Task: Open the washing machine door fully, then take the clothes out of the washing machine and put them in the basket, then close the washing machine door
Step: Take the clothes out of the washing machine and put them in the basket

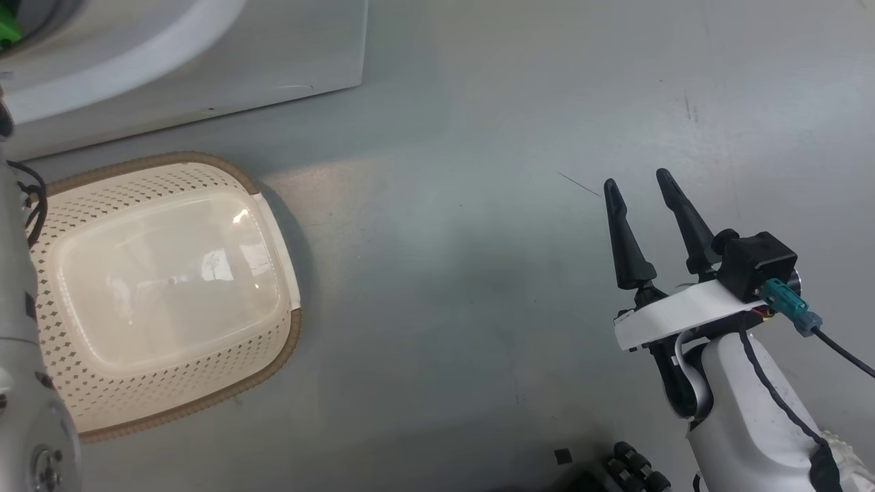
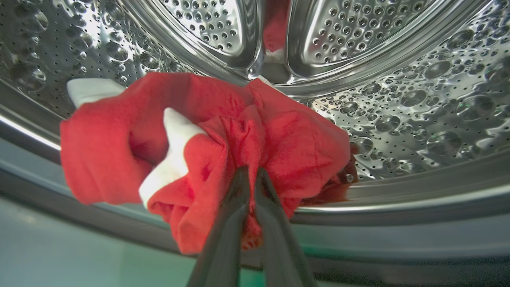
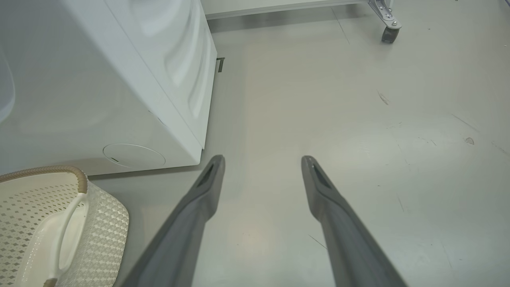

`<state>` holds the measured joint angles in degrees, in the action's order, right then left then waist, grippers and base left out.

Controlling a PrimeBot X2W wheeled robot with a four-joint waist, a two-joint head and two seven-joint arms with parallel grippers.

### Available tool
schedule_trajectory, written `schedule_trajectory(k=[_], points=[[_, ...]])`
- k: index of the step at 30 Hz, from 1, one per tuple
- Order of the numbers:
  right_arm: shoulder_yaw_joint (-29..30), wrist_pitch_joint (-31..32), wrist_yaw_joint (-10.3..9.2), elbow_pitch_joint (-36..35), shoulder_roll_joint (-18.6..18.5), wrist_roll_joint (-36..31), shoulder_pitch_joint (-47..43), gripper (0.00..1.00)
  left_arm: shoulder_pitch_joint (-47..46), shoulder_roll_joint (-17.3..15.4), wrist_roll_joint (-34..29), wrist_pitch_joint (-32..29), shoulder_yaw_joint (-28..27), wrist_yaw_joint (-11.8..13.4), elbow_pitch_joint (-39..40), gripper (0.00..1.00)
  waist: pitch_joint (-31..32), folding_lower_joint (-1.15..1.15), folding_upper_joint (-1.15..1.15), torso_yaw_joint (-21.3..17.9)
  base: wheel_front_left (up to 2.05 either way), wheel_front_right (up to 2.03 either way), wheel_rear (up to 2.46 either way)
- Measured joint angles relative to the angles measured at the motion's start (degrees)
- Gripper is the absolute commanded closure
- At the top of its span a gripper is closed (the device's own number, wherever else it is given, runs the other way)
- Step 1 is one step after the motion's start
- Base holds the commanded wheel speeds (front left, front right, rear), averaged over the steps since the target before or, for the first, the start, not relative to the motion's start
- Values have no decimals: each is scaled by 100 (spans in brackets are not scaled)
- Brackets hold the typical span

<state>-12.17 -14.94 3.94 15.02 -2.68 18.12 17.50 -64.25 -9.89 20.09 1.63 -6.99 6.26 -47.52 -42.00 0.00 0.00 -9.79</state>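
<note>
In the left wrist view my left gripper [image 2: 250, 175] is shut on the clothes [image 2: 223, 143], a bunched red garment with white trim lying at the grey rim of the washing machine's steel drum [image 2: 418, 103]. The washing machine [image 1: 205, 61] is the white box at the head view's top left; its door is out of view. The cream basket [image 1: 164, 383] with a brown rim stands on the floor below it, with nothing inside. My right gripper [image 1: 639, 188] hovers open over bare floor at the lower right, and its own view shows the fingers [image 3: 207, 187] spread apart.
The grey floor [image 1: 478, 205] stretches between the basket and my right arm. The machine's white side panel [image 3: 179, 67] and the basket's white handle [image 3: 63, 231] show in the right wrist view. A caster wheel [image 3: 389, 34] of a frame stands far back.
</note>
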Motion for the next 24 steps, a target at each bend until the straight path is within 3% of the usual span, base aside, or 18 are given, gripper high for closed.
schedule_trajectory(k=[9,24], points=[[101,0,2,109,1,-66,30,0,-3,244,-10,393,180,-11,-346,100,217,0,0,187,0,0,0],[179,0,49,399,-2,-143,46,0,463,673,8,1129,392,-613,-736,100,908,0,0,544,0,0,0]])
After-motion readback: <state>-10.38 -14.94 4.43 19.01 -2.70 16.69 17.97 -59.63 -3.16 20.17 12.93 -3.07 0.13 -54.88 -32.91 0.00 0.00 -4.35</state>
